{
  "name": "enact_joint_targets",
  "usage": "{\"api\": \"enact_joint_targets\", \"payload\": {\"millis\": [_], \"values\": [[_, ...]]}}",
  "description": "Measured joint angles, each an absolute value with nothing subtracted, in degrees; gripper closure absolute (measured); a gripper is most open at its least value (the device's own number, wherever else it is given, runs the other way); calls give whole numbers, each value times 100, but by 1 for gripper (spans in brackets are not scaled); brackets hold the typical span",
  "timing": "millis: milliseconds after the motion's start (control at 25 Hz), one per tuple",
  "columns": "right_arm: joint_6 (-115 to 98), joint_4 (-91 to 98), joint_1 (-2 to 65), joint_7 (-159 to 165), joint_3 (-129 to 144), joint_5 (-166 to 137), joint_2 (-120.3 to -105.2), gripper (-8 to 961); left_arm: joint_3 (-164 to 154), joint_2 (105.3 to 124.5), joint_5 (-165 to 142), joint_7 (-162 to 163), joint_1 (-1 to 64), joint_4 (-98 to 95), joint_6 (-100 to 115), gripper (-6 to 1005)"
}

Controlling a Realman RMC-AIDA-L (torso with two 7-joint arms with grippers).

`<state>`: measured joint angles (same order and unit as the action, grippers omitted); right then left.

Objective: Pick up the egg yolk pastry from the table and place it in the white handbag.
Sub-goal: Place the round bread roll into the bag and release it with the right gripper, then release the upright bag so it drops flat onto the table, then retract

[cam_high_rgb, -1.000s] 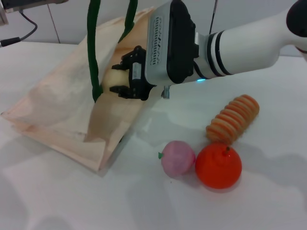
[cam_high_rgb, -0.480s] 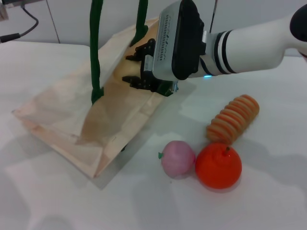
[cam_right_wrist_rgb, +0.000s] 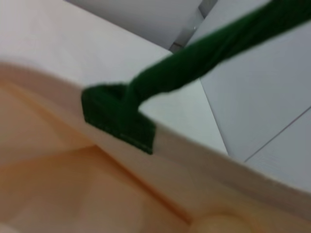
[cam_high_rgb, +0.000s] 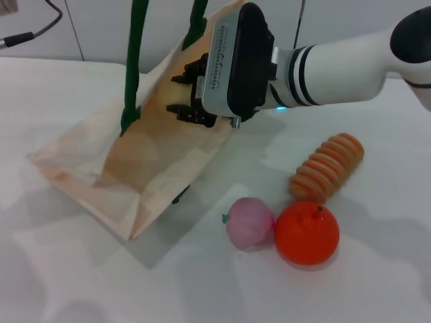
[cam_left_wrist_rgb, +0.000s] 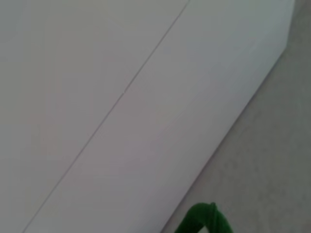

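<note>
The large cream cloth handbag (cam_high_rgb: 128,168) with dark green looped handles (cam_high_rgb: 132,64) is lying tilted on the white table (cam_high_rgb: 67,269), its mouth raised and its handles pulled up and out of the head view. The right gripper (cam_high_rgb: 185,94), black-fingered on a grey and black wrist block, is hovering at the open mouth of the handbag, just beside the nearer handle. Its jaws are holding the egg yolk pastry between them. The small pale cream-yellow egg yolk pastry (cam_right_wrist_rgb: 218,224) is held in the right gripper inside the handbag's mouth, showing in the right wrist view only as a rounded pale lump at the bottom of the bag's inner fold, below the green handle tab (cam_right_wrist_rgb: 119,119) sewn to the rim. The left gripper is not showing in any view; the left wrist view is showing only a white wall and a tip of green handle (cam_left_wrist_rgb: 201,221).

Beside the handbag, on its open-mouth side, are sitting a pink round fruit (cam_high_rgb: 249,223) with a green tip, a bright orange round fruit (cam_high_rgb: 306,233) touching it, and an orange-and-cream ridged spiral bread (cam_high_rgb: 326,168) just behind them.
</note>
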<state>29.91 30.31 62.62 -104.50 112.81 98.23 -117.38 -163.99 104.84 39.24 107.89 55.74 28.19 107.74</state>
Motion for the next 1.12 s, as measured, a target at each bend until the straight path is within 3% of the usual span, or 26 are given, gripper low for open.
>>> {"api": "enact_joint_targets", "payload": {"millis": [400, 760, 1120], "values": [[3016, 3400, 6137, -10266, 11595, 9819, -11702, 506, -16400, 10459, 4012, 10811, 5322, 2866, 10838, 876], [3087, 4742, 5489, -8406, 11394, 7752, -11589, 267, -16401, 10403, 4330, 10784, 4915, 2896, 10695, 864], [3089, 6818, 3906, -6671, 9798, 4925, -11612, 89, -16387, 10446, 4377, 10679, 4806, 2877, 10044, 847]]}}
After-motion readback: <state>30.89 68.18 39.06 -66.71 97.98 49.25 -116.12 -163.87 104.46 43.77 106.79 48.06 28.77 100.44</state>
